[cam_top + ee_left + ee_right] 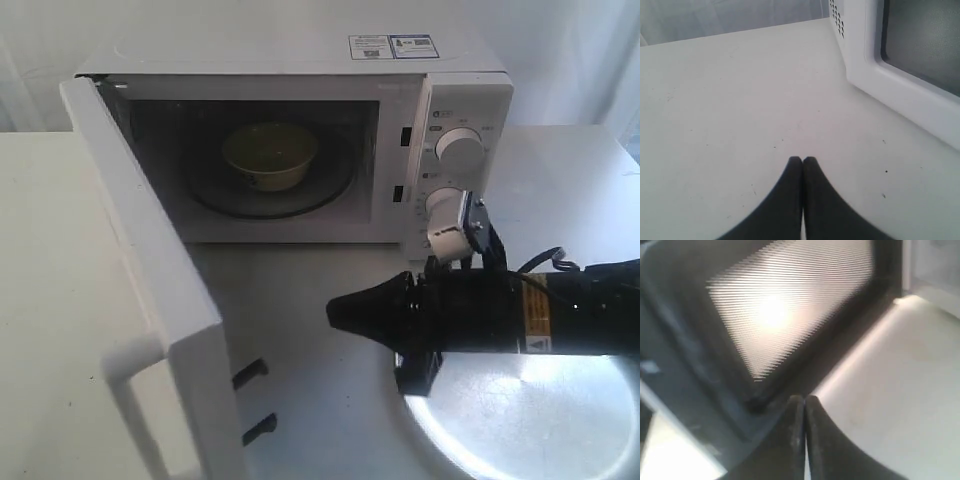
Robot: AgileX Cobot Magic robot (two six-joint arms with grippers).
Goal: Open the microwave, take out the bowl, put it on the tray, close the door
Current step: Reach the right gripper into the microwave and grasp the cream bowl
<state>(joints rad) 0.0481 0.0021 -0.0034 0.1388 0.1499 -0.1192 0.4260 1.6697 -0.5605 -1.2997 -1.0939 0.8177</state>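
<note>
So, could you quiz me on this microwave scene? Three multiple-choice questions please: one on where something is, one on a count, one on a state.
1. Where is the bowl relative to the microwave?
A. on top of it
B. inside it
C. on the table beside it

2. How many round knobs does the microwave's front carry?
A. one
B. four
C. two

3. The door is:
A. swung open
B. shut
C. taken off

Answers:
1 B: the bowl sits on the turntable within the cavity.
2 C: two white knobs stand one above the other, right of the cavity.
3 A: the door hangs out to the left, leaving the cavity in plain view.
</note>
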